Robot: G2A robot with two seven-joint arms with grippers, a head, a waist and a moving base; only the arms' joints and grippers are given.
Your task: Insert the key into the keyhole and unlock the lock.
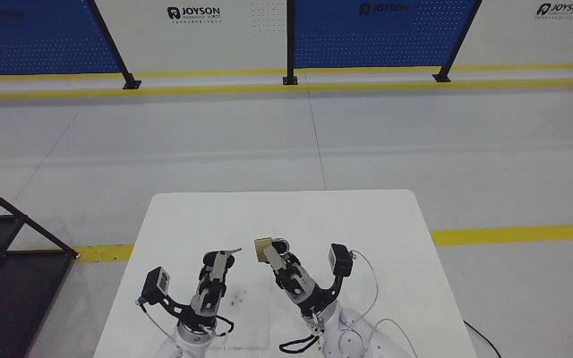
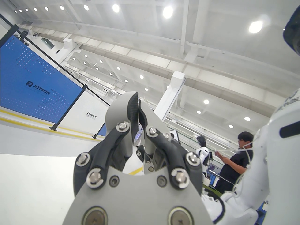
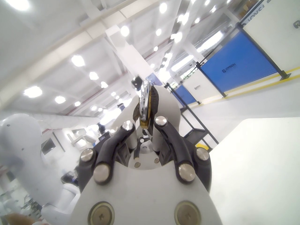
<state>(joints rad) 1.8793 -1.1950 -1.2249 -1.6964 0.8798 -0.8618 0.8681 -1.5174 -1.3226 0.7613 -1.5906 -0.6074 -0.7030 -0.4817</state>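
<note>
Brass lock [image 1: 264, 249] is pinched in the right claw [image 1: 272, 251], held over the middle of the white counter [image 1: 376, 224]. Just beside it the left claw [image 1: 221, 260] is pressed together on the thin silver key [image 1: 233, 251], key and lock apart.

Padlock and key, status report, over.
Left hand shut on key. Right hand shut on padlock. Key and padlock apart, key not yet inserted.
</note>
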